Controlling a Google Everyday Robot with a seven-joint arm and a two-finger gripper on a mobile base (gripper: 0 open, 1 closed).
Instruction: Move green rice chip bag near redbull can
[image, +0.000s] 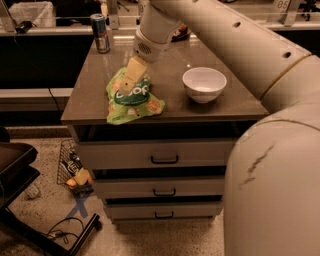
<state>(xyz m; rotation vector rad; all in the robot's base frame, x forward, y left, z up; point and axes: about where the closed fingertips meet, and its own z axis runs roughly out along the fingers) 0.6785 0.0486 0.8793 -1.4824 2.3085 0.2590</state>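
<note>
The green rice chip bag (131, 97) lies flat on the front left part of the cabinet top (170, 107). Its dark green oval logo faces up. My gripper (133, 75) reaches down from the big white arm (215, 35) and sits at the bag's top edge, touching or just over it. The redbull can (101, 33) stands upright at the far left corner of the top, well behind the bag and apart from it.
A white bowl (204, 84) stands on the right of the cabinet top. A brown snack bag (180, 32) sits at the back behind the arm. Three drawers are below. A wire basket (75, 167) and a dark chair base (20, 175) are on the floor at left.
</note>
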